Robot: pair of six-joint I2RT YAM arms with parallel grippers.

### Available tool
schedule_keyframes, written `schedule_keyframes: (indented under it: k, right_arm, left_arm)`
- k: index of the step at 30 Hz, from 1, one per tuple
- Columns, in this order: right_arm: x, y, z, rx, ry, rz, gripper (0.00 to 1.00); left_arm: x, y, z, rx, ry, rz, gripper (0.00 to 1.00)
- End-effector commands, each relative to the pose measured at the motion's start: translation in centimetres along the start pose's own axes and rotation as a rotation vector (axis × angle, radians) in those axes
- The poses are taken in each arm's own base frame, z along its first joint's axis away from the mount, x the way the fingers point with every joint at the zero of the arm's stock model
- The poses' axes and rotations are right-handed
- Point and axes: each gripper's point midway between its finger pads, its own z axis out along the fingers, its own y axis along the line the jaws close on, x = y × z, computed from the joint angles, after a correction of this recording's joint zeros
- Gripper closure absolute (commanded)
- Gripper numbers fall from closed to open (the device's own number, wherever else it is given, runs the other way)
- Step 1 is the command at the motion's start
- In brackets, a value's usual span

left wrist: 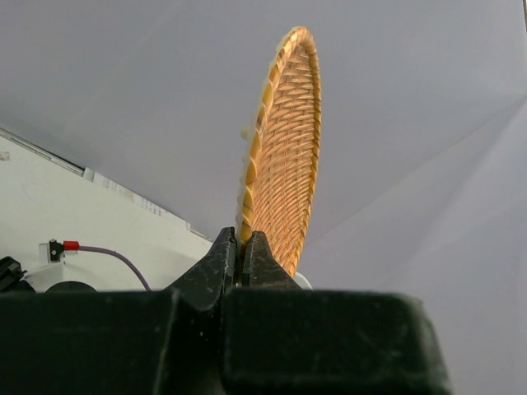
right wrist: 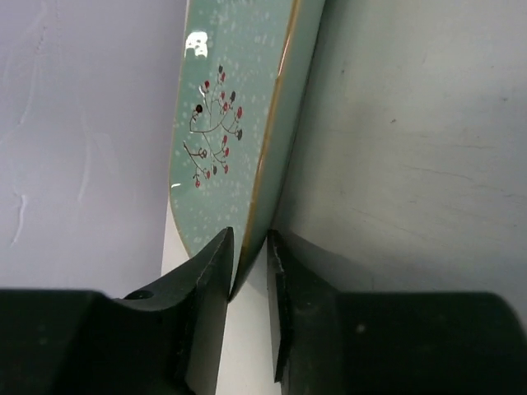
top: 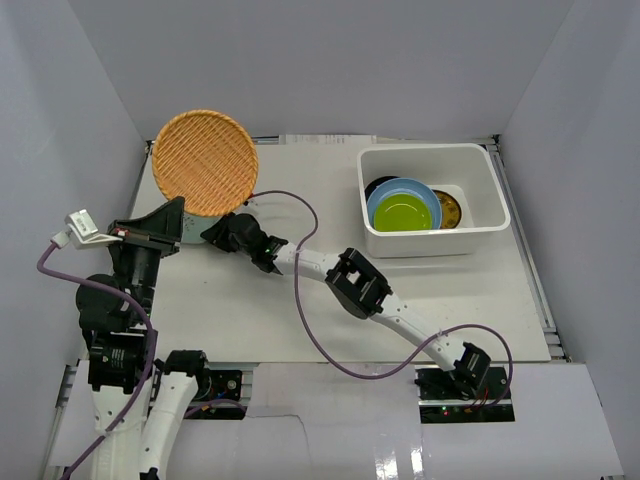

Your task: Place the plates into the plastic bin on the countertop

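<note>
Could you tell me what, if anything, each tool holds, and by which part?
Left tool clamps the woven tan plate by its rim; right tool straddles the teal plate rim, grip unconfirmed.

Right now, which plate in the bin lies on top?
The lime green plate: it rests in the light blue plate; the black plate and amber plate only peek out beneath.

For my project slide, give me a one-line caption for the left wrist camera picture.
Left gripper shut on the rim of the woven tan plate, seen nearly edge-on from the wrist.
</note>
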Motion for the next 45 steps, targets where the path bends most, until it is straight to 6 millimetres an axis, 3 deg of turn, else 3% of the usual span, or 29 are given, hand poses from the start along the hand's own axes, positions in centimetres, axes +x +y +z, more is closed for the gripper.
schedule_keyframes:
  k: [1,3,4,5,6,7,8,9,10,11,12,16,17,18,19,20,21,23,24,25,26,27,28,34,35,37,38,43,45]
  right_arm:
    - [0.6,-2.3,0.4,0.053,-0.027,0.012,0.74]
    - [0.8,-3.4,0.1,0.076,-0.009,0.003,0.83]
    - [-0.3,-1.2,-0.6,0.047,-0.021,0.004,0.87]
    - [-0.7,-1.1,-1.2,0.042,-0.028,-0.027,0.89]
    - [0.1,-3.9,-2.3,0.097,-0.010,-0.061,0.92]
    - [-1.7,-0.3,-3.4,0.037,-0.042,-0.082,0.92]
    - [-2.2,0.4,-4.1,0.026,-0.049,-0.112,0.92]
    - [-1.6,-1.5,-5.4,0.062,-0.027,-0.192,0.92]
    - [-3.1,2.0,-7.0,0.008,-0.051,-0.218,0.92]
    - [-3.4,3.1,-8.1,-0.021,-0.056,-0.240,0.92]
    - [-3.4,3.4,-10.5,-0.019,-0.043,-0.299,0.92]
    - [-3.6,3.8,-16.4,-0.043,-0.025,-0.333,0.92]
    - [-3.4,4.3,-17.6,-0.076,-0.015,-0.329,0.92]
    - [-4.1,6.5,-19.4,-0.128,-0.031,-0.322,0.92]
    - [-3.3,5.2,-20.8,-0.116,-0.006,-0.325,0.92]
    - [-3.4,5.6,-21.7,-0.131,-0.004,-0.325,0.92]
    - [-4.5,8.2,-23.4,-0.195,-0.034,-0.317,0.92]
    - [-4.7,8.6,-25.3,-0.221,-0.031,-0.312,0.92]
    - [-5.9,10.9,-27.1,-0.268,-0.063,-0.311,0.92]
    - [-6.4,11.5,-28.0,-0.285,-0.074,-0.321,0.92]
    - [-6.5,11.2,-29.0,-0.285,-0.079,-0.329,0.92]
    - [-7.7,13.2,-31.0,-0.329,-0.118,-0.330,0.92]
    - [-8.3,13.7,-31.9,-0.341,-0.134,-0.333,0.92]
    - [-14.8,14.3,-37.9,-0.331,-0.282,-0.342,0.92]
    - [-17.5,14.5,-39.7,-0.323,-0.351,-0.358,0.92]
    - [-19.7,13.0,-41.1,-0.255,-0.389,-0.378,0.92]
    - [-22.6,12.7,-43.2,-0.231,-0.472,-0.397,0.92]
    - [-31.3,8.4,-49.7,0.000,-0.687,-0.473,0.92]
    - [-32.5,6.2,-50.7,0.077,-0.687,-0.479,0.92]
  left_arm:
    - [-1.6,-1.5,-0.2,0.041,-0.055,0.000,1.00]
    - [-1.5,-1.4,-0.3,0.041,-0.053,-0.002,1.00]
    - [-1.5,-1.2,-0.3,0.037,-0.053,-0.001,1.00]
    - [-1.5,-1.1,-0.4,0.034,-0.055,0.000,1.00]
    - [-1.4,-1.1,-0.3,0.032,-0.051,-0.002,1.00]
    - [-1.3,-1.2,-0.2,0.036,-0.047,-0.003,1.00]
    - [-1.3,-1.2,-0.2,0.037,-0.045,-0.005,1.00]
    - [-1.1,-1.3,-0.1,0.040,-0.040,-0.012,1.00]
    - [-1.1,-1.3,-0.1,0.042,-0.037,-0.013,1.00]
    - [-1.0,-1.3,0.0,0.044,-0.035,-0.016,1.00]
    - [-1.0,-1.3,-0.1,0.047,-0.033,-0.022,1.00]
    - [-0.6,-1.6,-0.1,0.069,-0.017,-0.036,1.00]
    - [-0.4,-1.6,-0.1,0.072,-0.011,-0.038,1.00]
    - [-0.3,-1.5,-0.1,0.070,-0.008,-0.039,1.00]
    - [-0.3,-1.5,0.0,0.070,-0.008,-0.042,1.00]
    - [-0.2,-1.5,0.0,0.069,-0.005,-0.042,1.00]
    - [-0.2,-1.4,0.1,0.068,-0.004,-0.042,1.00]
    - [-0.2,-1.5,0.2,0.068,-0.004,-0.039,1.00]
    - [-0.5,-1.8,0.1,0.072,-0.008,-0.036,1.00]
    - [-0.5,-1.9,0.1,0.073,-0.004,-0.035,1.00]
    - [-0.5,-1.9,0.2,0.074,-0.001,-0.034,1.00]
    - [-0.3,-2.0,0.2,0.080,0.006,-0.039,1.00]
    - [-0.4,-2.2,0.2,0.085,0.006,-0.043,1.00]
    - [-0.7,-4.2,0.2,0.140,0.036,-0.072,1.00]
    - [-0.7,-4.6,0.2,0.152,0.044,-0.083,1.00]
    - [-1.0,-5.7,0.4,0.186,0.053,-0.094,1.00]
    - [-0.8,-6.2,0.3,0.209,0.072,-0.099,1.00]
    - [0.9,-7.0,2.1,0.258,0.167,-0.150,1.00]
    - [2.2,-6.6,2.8,0.267,0.217,-0.169,1.00]
